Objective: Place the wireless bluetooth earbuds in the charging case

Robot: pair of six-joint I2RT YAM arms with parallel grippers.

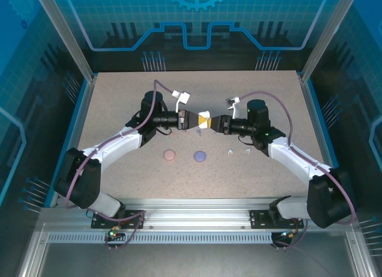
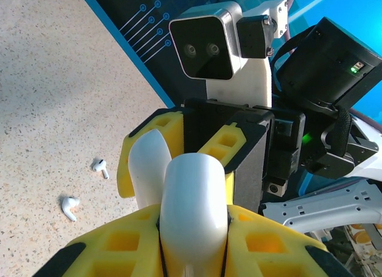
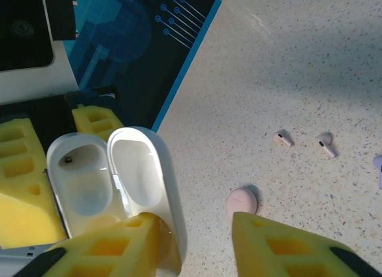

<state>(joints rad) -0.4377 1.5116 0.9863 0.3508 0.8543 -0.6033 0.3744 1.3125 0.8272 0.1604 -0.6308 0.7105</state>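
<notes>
Left gripper [image 2: 194, 253] clamps the open white case [image 3: 110, 181] at centre, right gripper [image 3: 194, 229] part-spread at its lid (nothing pinched). White earbuds [image 2: 100, 167] lie loose near-right. A bump on that lid could twist the case free.

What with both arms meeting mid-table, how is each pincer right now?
Left pincer: shut on the white case.
Right pincer: open, jaws straddling the case's rim, holding nothing.

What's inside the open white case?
Both hollows of the white case look empty. Its lower end is hidden behind a yellow finger of the right gripper.
</notes>
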